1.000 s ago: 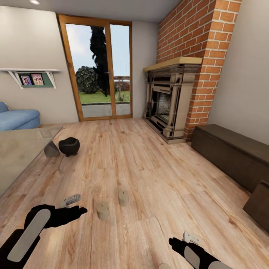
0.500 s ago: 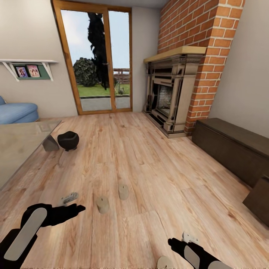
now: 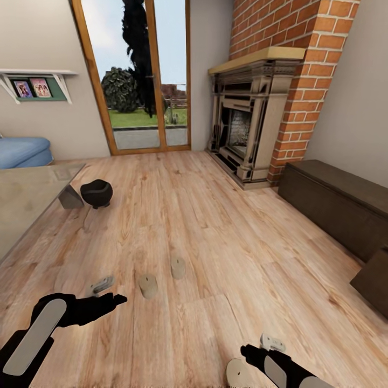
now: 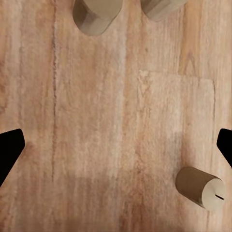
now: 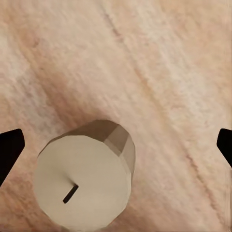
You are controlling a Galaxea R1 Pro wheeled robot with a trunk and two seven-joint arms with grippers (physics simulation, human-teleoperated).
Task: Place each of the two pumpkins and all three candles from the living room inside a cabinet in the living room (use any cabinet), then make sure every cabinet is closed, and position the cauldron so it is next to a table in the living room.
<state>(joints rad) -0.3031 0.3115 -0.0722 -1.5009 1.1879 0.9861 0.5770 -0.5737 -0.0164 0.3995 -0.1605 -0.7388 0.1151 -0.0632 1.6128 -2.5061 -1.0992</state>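
Observation:
Two grey-brown candles (image 3: 148, 285) (image 3: 178, 267) stand on the wood floor just ahead of my left gripper (image 3: 108, 292), which is open. The left wrist view shows them (image 4: 96, 14) (image 4: 159, 7) and a third candle (image 4: 200, 188), with that gripper (image 4: 116, 147) open over bare floor. The third candle (image 3: 237, 373) stands right beside my open right gripper (image 3: 261, 346). In the right wrist view it (image 5: 84, 181) sits between the spread fingertips, untouched. The black cauldron (image 3: 97, 193) rests by the corner of the glossy table (image 3: 27, 199). The dark cabinet (image 3: 334, 207) runs along the right wall. The pumpkins are out of view.
A brick fireplace (image 3: 248, 129) stands ahead on the right, and a glass patio door (image 3: 140, 75) in the far wall. A blue sofa (image 3: 21, 151) is at the far left. A dark-brown panel (image 3: 374, 280) juts in at the right edge. Open floor lies between table and cabinet.
The head view has shifted forward and downward, so the room slid up in the frame. The candle by my right gripper has come further into view. Both grippers stay open.

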